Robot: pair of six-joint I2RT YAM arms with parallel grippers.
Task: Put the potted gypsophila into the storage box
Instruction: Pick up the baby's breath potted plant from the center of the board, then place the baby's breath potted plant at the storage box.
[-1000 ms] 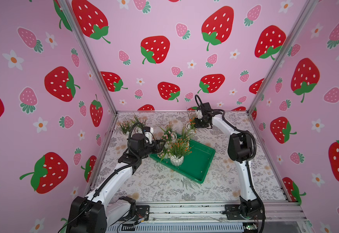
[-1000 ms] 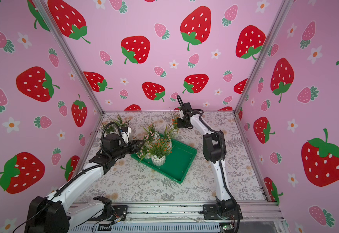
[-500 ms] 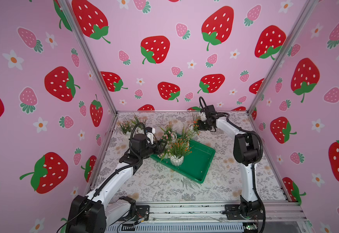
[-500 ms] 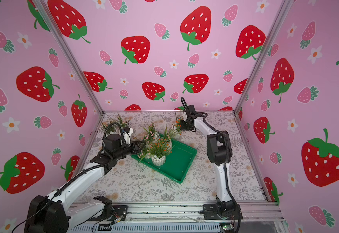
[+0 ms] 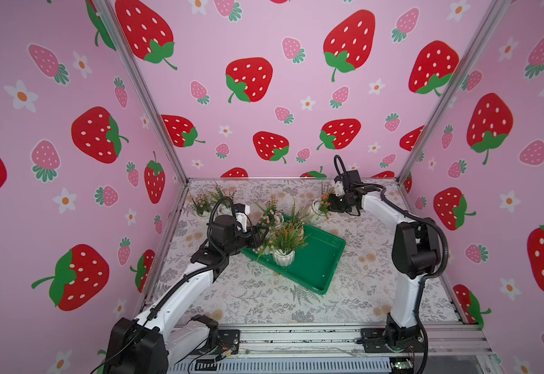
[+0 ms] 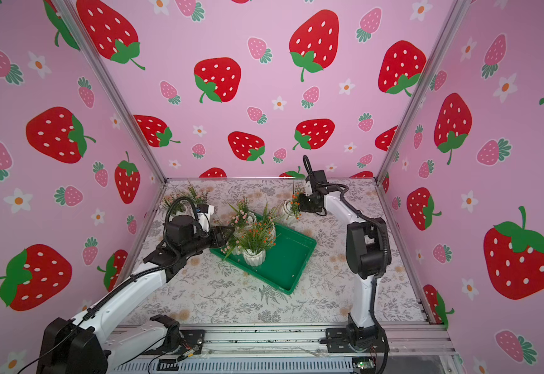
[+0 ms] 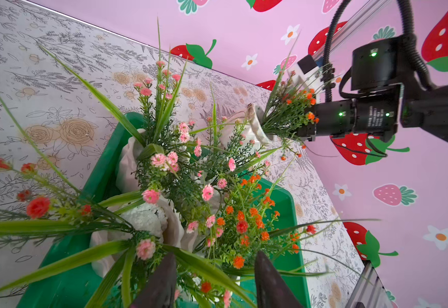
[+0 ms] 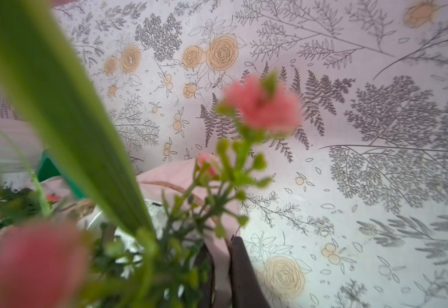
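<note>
The green storage box (image 5: 322,262) (image 6: 286,259) lies mid-table and holds several potted gypsophila, among them an orange-flowered pot (image 5: 283,257) and a pink-flowered one (image 7: 129,160). My left gripper (image 5: 259,238) (image 7: 213,282) hangs at the box's left corner, open, with only sprigs and leaves between its fingers (image 7: 161,282). My right gripper (image 5: 330,205) (image 8: 221,274) is shut on the rim of another pot (image 5: 316,207) (image 7: 257,125). That pot is tilted just beyond the box's far corner, and its orange sprigs hide most of the jaws.
Two more pots (image 5: 202,207) (image 5: 223,204) stand at the back left by the wall. Pink strawberry walls close in the left, back and right sides. The metal rail (image 5: 296,336) with both arm bases runs along the front edge.
My right gripper has pinched tighter on the pot rim and carried the pot a little nearer the box, tilting it. The left arm has hardly moved.
</note>
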